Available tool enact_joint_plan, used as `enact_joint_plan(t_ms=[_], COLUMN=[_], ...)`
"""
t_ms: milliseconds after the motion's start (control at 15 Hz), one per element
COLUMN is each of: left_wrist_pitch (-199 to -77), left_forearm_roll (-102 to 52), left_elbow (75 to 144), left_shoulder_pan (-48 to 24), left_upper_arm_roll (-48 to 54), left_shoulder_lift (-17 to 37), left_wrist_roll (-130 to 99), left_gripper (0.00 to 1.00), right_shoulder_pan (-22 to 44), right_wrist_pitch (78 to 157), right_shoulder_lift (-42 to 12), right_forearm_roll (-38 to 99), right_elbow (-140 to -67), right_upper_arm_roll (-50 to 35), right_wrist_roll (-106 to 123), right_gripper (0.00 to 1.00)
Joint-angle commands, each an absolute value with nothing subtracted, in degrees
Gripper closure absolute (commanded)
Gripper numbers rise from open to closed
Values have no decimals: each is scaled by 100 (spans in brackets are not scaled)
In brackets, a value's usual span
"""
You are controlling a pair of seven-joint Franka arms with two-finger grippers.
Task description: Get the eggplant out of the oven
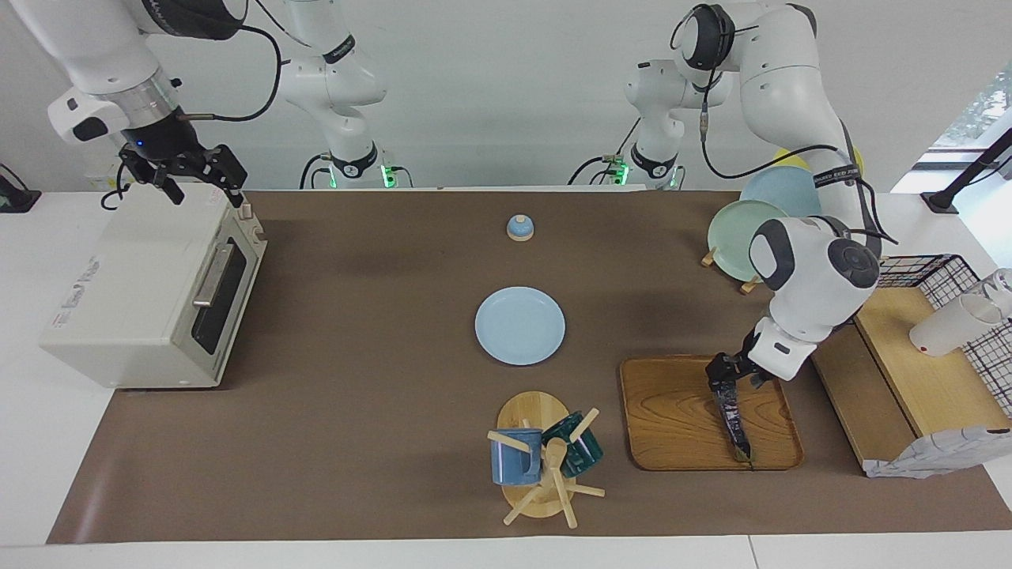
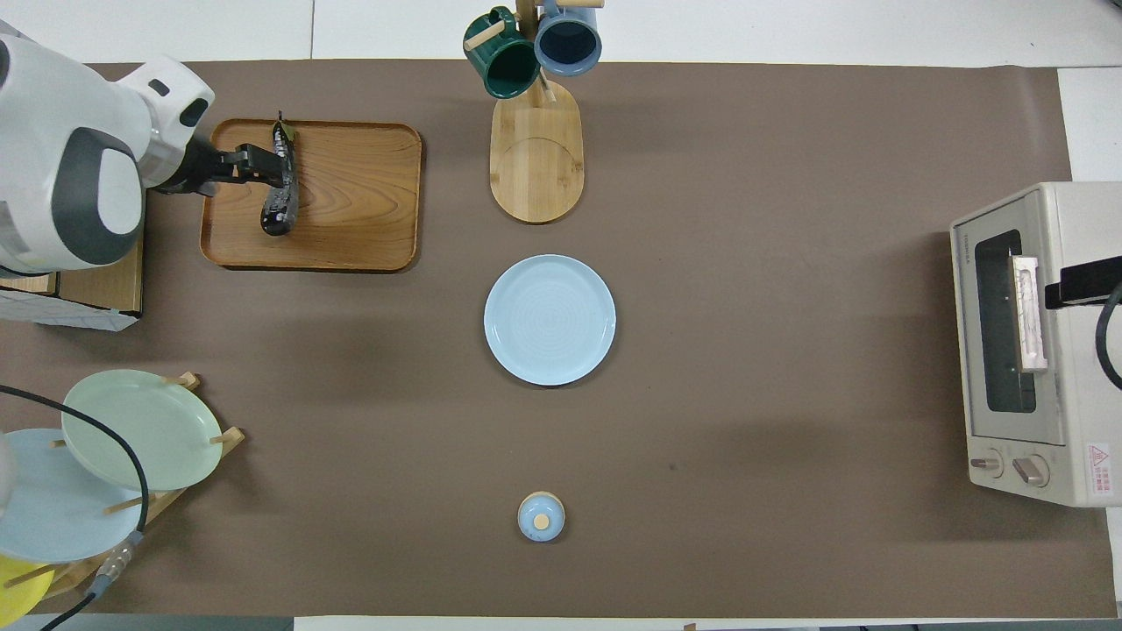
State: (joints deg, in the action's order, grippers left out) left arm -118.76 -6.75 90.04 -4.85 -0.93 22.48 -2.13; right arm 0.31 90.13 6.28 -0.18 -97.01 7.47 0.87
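Observation:
The dark purple eggplant (image 1: 735,431) (image 2: 280,188) lies across the short width of the wooden tray (image 1: 672,419) (image 2: 351,202), its stem tip pointing away from the robots. My left gripper (image 1: 723,381) (image 2: 267,165) is over the tray, open above the eggplant. The off-white oven (image 1: 134,292) (image 2: 1052,350) stands at the right arm's end of the table with its dark glass door closed. My right gripper (image 1: 199,183) hangs open and empty over the oven's top, near its front edge. Only part of it shows in the overhead view (image 2: 1087,282).
A light blue plate (image 1: 519,325) (image 2: 550,319) sits mid-table. A mug tree (image 1: 541,462) (image 2: 535,53) stands beside the tray. A small blue bell (image 1: 519,227) (image 2: 541,515) lies nearer the robots. A plate rack (image 1: 751,229) (image 2: 131,438) and a wire basket (image 1: 957,316) stand at the left arm's end.

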Motion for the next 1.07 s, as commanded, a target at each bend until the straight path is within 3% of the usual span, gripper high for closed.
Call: enact_joint_plan(t_ms=[0, 467, 733, 1000], left_wrist_pitch=[-11156, -9266, -8755, -8938], left_forearm_roll=[-554, -89, -88, -97], left_elbow=[9123, 9132, 9289, 9948], left_shoulder_pan=[-422, -501, -519, -501], left_upper_arm_roll=[-114, -211, -176, -220], left_shoulder_lift=[1531, 54, -228, -562], left_wrist_roll=[-290, -238, -211, 159], left_gripper=[0, 0, 0, 0], right_shoulder_pan=[-35, -26, -44, -35], right_wrist_pitch=[8947, 8982, 8991, 9017], right_shoulder_lift=[677, 677, 677, 677], right_forearm_roll=[114, 105, 105, 105], right_elbow=[-9686, -9686, -9677, -9677], right_upper_arm_roll=[721, 721, 729, 721], right_wrist_roll=[264, 255, 264, 255], right_gripper=[0, 0, 0, 0])
